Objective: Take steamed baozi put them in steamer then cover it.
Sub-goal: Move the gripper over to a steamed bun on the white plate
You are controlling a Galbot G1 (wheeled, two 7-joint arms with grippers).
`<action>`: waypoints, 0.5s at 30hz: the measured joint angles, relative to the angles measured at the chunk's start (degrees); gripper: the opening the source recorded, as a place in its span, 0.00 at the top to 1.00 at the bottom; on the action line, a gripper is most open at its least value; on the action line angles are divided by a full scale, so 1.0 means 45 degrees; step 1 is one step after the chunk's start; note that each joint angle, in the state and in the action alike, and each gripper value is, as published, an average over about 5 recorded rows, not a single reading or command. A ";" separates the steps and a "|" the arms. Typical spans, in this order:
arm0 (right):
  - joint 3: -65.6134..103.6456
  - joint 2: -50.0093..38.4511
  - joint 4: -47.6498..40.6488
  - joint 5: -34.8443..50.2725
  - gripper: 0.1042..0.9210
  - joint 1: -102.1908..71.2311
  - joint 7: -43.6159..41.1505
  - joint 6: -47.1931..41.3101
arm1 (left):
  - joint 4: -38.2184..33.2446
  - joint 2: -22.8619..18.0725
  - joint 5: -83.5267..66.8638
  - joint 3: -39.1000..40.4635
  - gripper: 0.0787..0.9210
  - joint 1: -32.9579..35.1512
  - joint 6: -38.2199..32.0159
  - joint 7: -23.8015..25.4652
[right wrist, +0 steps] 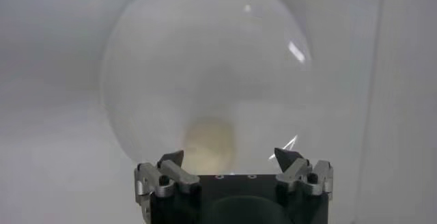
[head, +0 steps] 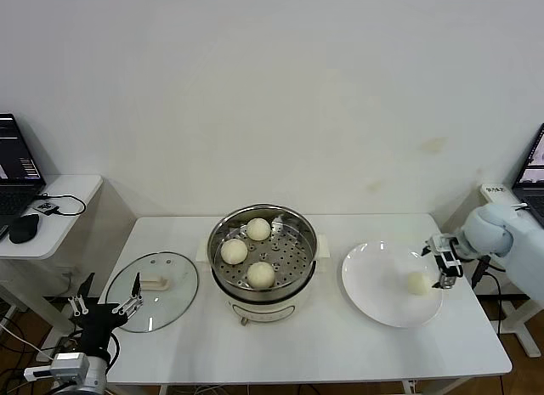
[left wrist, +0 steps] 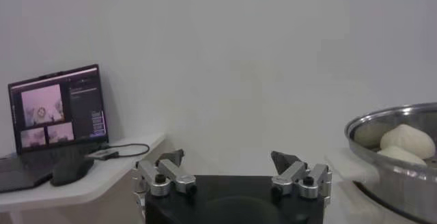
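Observation:
Three cream-white baozi (head: 258,229) lie on the perforated tray of the steel steamer (head: 221,280) at the table's middle. A fourth baozi (head: 416,282) lies on the white plate (head: 374,289) to the right; it also shows in the right wrist view (right wrist: 209,145). My right gripper (head: 444,265) is open, just above and beside that baozi at the plate's right edge. The glass cover (head: 174,297) with its cream handle (head: 154,284) lies flat on the table left of the steamer. My left gripper (head: 106,304) is open and empty well above the table.
A side table (head: 59,210) with a laptop (head: 13,178) and a mouse (head: 24,229) stands at the far left. Another laptop (head: 531,178) sits at the far right. A white wall rises behind the table.

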 measured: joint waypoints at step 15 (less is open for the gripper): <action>0.1274 0.1009 -0.1459 -0.0912 0.12 -0.1315 0.0232 0.0293 | 0.0080 -0.0044 -0.0018 -0.0090 0.12 0.0033 -0.0001 0.0005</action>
